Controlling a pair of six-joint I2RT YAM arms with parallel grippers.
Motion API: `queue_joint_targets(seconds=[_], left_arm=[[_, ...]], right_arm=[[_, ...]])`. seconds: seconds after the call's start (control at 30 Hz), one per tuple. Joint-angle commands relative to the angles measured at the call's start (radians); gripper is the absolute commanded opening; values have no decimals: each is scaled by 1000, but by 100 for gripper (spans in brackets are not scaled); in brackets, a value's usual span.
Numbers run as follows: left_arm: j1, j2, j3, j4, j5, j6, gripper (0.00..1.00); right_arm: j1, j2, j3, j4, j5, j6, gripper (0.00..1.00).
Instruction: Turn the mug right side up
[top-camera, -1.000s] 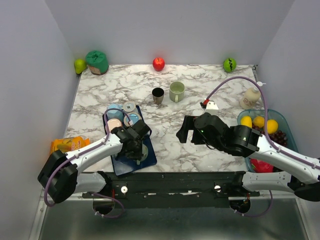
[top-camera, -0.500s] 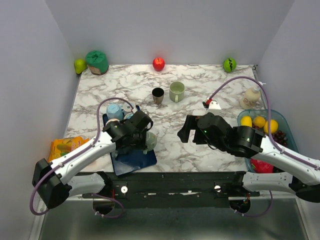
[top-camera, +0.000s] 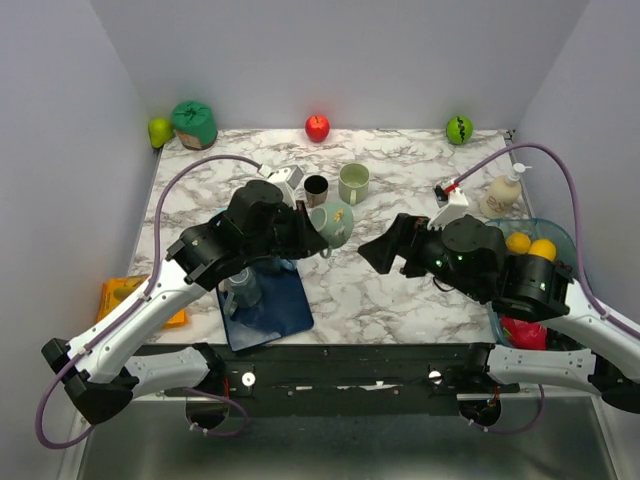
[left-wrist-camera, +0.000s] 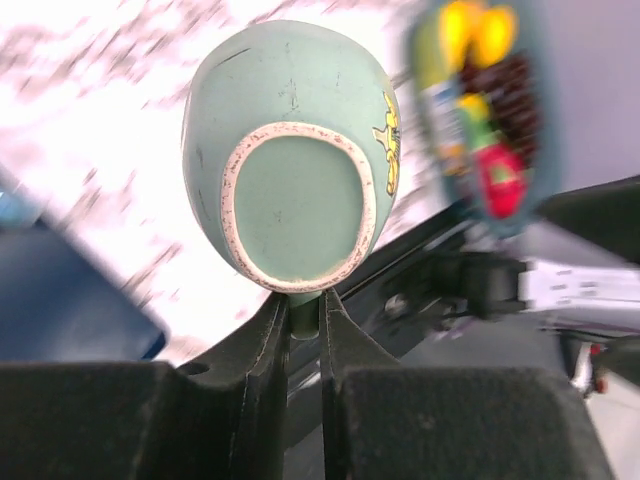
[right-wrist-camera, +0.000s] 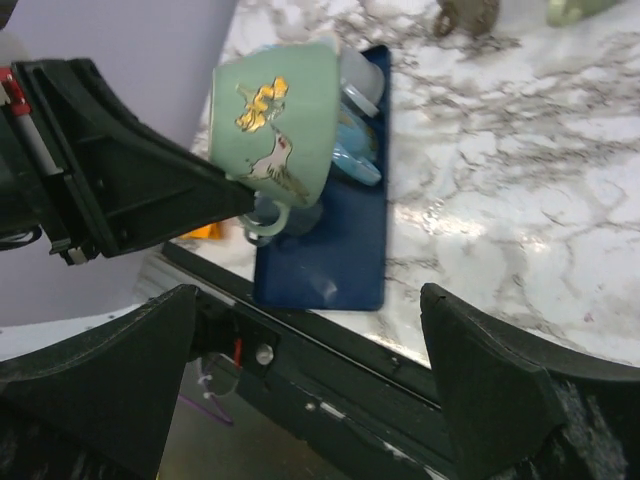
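- Mug (top-camera: 332, 222): pale green with a gold and white figure on its side, held in the air over the middle of the table, apart from the marble top (top-camera: 420, 180). It is not upright. In the left wrist view its ringed foot (left-wrist-camera: 298, 205) faces the camera, so the mouth points away, toward the right arm.
- Near left: a blue tray (top-camera: 285, 312) at the table's near edge, with other mugs on it. The mug hangs beyond and to the right of the tray.
- Left gripper (left-wrist-camera: 303, 300): clenched on the mug's handle, which is pinched between the two fingers below the body. The grasp looks thin but centred.
- Right gripper (top-camera: 392, 248): spread wide and empty, just right of the mug and not touching it.
- Farther back: a black cup (top-camera: 316, 188) and a second pale cup (top-camera: 353, 182) stand upright, close behind the carried mug.
- Far edge: a red apple (top-camera: 317, 127).
- Step in hand, as judged: the mug is lifted and about half turned; righting and setting down remain.
- Next move calls for: bringing the mug to the open right gripper, closing that on it, then opening the left fingers.
- Risk: the mug may swing about the handle, or brush the two cups behind.
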Motion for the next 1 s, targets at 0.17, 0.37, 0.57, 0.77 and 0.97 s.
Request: queue_joint_targets(seconds=[0.17, 0.37, 0.57, 0.77, 0.97], left_arm=[[6, -22, 89, 672, 195, -102, 0], [6, 1, 92, 992, 305, -211, 0], [7, 39, 126, 1164, 371, -298, 0], [6, 47, 130, 1224, 391, -343, 0], [6, 49, 118, 1281, 394, -367, 0]], right_arm=[[-10, -8, 85, 220, -121, -72, 94], [-10, -27, 150, 351, -115, -130, 79], [-11, -28, 211, 461, -114, -207, 74], [-10, 6, 286, 521, -164, -282, 68], [-11, 42, 324, 533, -203, -290, 57]])
